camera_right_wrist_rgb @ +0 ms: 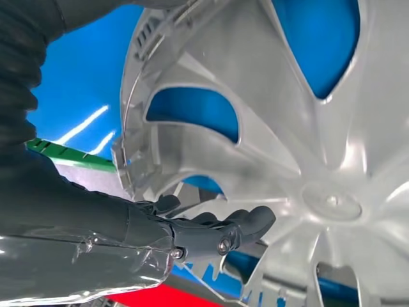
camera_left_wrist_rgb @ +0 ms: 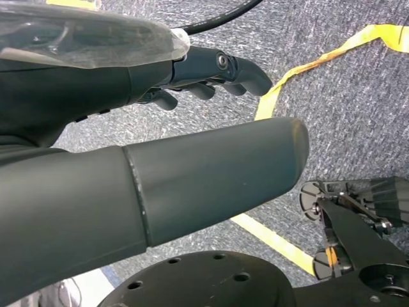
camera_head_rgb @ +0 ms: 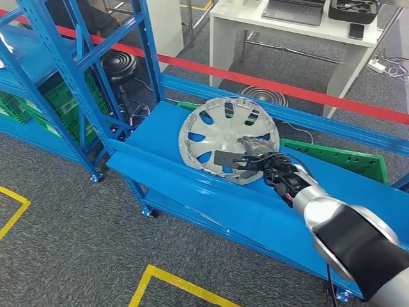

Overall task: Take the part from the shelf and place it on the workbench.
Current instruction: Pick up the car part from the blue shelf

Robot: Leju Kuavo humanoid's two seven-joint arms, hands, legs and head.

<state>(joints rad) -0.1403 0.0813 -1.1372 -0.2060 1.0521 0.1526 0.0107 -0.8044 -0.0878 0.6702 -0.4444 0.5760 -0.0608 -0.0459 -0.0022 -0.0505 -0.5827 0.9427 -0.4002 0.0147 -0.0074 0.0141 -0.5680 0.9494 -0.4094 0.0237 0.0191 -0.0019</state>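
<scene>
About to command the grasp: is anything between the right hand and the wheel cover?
Nothing. In the right wrist view the fingers already lie against the wheel cover; the head view shows the right hand over its rim.

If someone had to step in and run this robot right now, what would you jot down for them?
Right hand: reached onto the silver wheel cover, fingers on its rim. Whether the grip is firm cannot be told.
Left hand: hangs over the carpet, fingers slightly curled, holding nothing.
Wheel cover: lies on the blue shelf, not lifted.
Done: the reach to the part.
Left: secure the grip, lift the cover off the shelf, carry it to the workbench, set it down.
</scene>
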